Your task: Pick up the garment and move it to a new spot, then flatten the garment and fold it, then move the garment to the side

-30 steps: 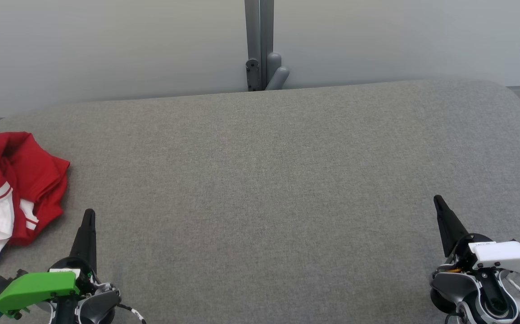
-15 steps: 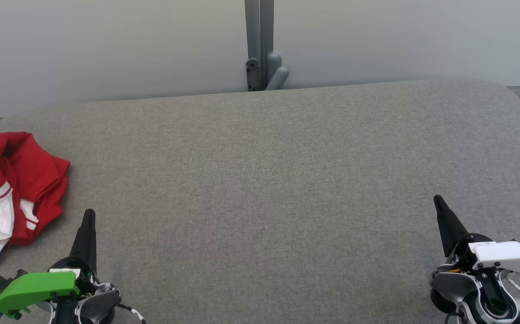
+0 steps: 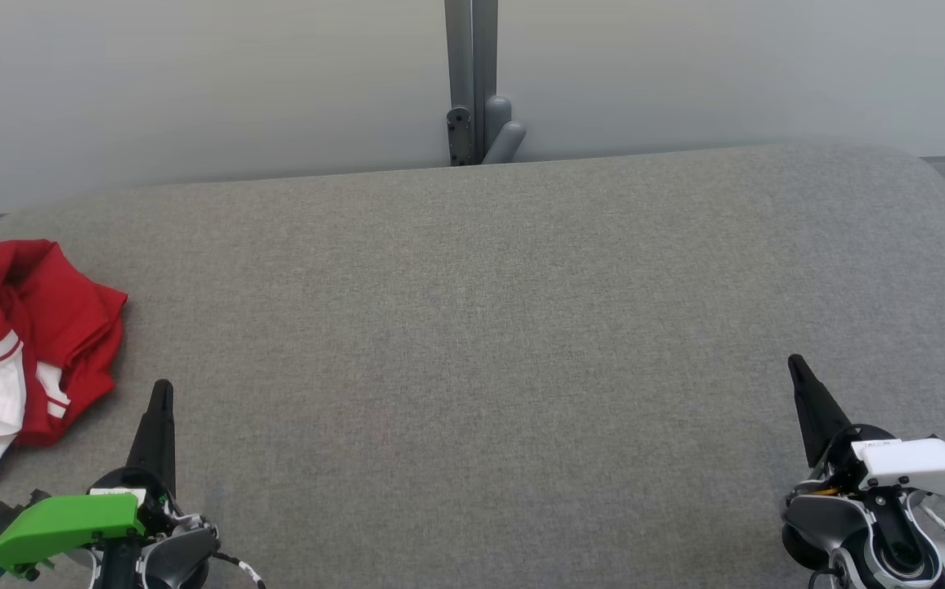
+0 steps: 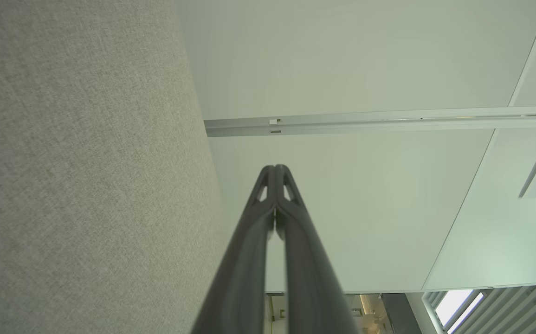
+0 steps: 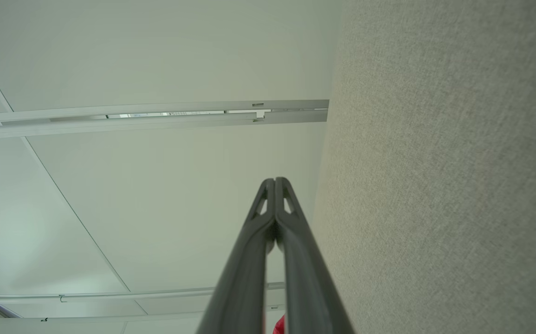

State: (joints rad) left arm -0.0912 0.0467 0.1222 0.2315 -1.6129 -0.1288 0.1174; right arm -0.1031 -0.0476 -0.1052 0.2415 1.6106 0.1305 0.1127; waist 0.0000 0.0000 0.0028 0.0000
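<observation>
Nothing has moved since before: I see the red garment (image 3: 26,327) bunched at the left edge of the desk (image 3: 472,327), just upper-left of my closed, empty left end effector (image 3: 161,386), well apart from the closed right end effector (image 3: 794,361).

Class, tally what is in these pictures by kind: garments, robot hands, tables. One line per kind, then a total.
garment: 1
hands: 2 (left hand, right hand)
table: 1
Total: 4

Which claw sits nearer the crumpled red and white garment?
The left claw, with the green cover, close beside the garment; the white-covered right claw sits far across.
</observation>
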